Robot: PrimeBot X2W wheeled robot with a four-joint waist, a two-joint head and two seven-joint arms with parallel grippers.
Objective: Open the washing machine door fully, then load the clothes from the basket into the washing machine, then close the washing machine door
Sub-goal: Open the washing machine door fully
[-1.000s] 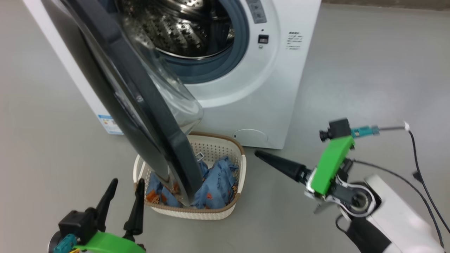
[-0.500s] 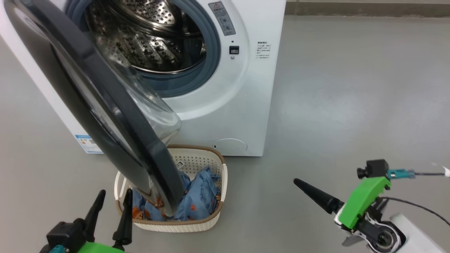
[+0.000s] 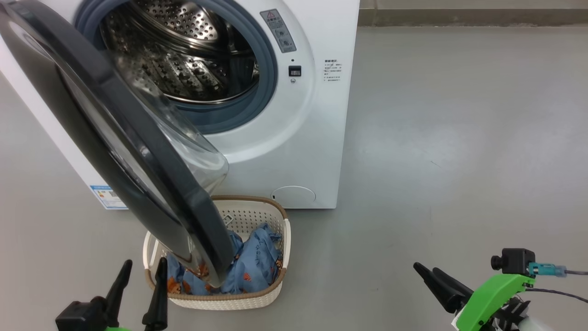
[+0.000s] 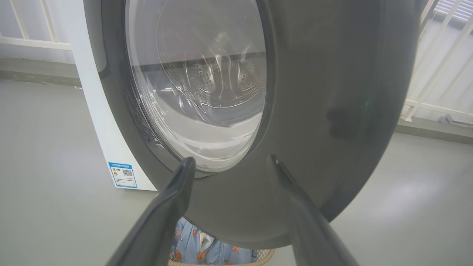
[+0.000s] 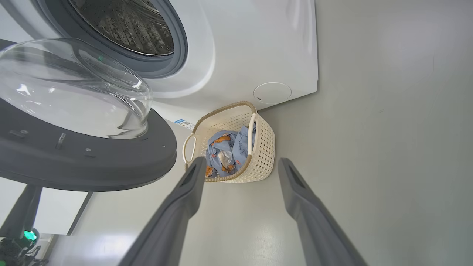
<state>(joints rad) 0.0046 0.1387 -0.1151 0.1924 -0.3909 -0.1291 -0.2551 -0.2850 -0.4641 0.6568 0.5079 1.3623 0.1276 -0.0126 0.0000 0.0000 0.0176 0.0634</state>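
— Two grippers to log. Left gripper (image 3: 144,262) pose?
— Low at the head view's bottom left, fingers pointing up. They are spread wide with nothing between them. Its wrist view faces the outer side of the washing machine door (image 3: 133,151), tips near the black rim. Can't tell whether they touch.
— Right gripper (image 3: 425,267)?
— Bottom right corner, low over the floor (image 3: 459,138). Fingers angle up-left toward the basket (image 3: 239,301), well apart from it. They are parted and empty.
— Door?
— Swung out from the washing machine (image 3: 298,138), nearly edge-on to the head camera. The domed glass faces the drum (image 3: 183,59) side. The lower edge hangs over the basket and hides part of it in the head view.
— Clothes (image 3: 255,262)?
— In the basket: blue fabric with orange bears. A bit of white shows in the right wrist view.
— Basket spot?
— On the floor just in front of the machine, below the round service cap, partly under the door's edge. The brown rim and both side handles show in the right wrist view.
— Drum?
— Mouth in plain view, perforated steel with the grey gasket around it.
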